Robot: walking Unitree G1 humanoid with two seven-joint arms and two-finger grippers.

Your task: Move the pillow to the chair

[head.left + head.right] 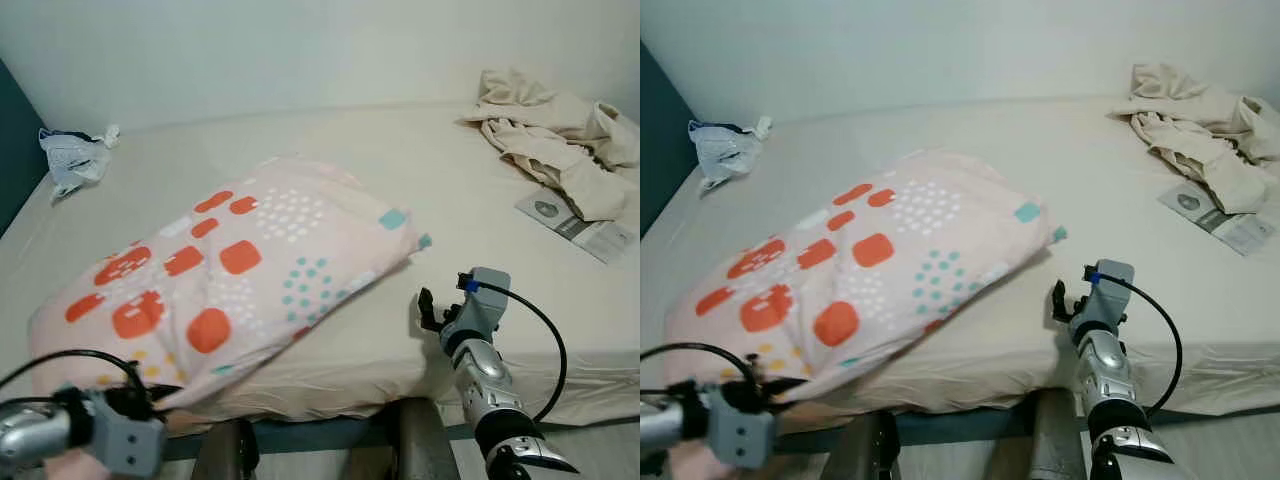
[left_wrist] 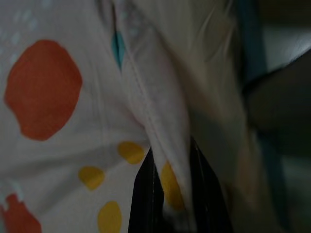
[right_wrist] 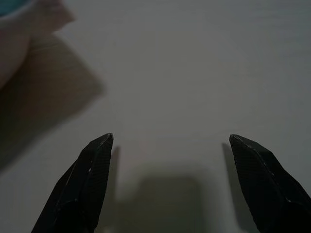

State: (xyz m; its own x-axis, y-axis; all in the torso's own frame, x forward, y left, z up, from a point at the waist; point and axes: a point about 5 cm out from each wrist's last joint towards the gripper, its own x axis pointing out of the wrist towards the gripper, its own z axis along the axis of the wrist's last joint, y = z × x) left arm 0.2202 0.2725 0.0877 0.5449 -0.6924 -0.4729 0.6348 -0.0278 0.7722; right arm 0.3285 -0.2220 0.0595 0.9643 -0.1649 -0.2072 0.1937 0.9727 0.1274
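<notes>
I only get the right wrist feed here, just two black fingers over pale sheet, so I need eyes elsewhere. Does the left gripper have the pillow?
Observer: Yes. The left wrist view shows the left gripper shut on the seam edge of the pillow.
Operator: Where on the pillow is that?
Observer: On its long near edge, where it hangs over the front edge of the bed.
Operator: And where does my right gripper sit relative to it?
Observer: The right gripper is open above the bed, just off the pillow's far right corner, not touching it.
Operator: Anything else on the bed?
Observer: A crumpled beige cloth and a leaflet lie at the far right.
</notes>
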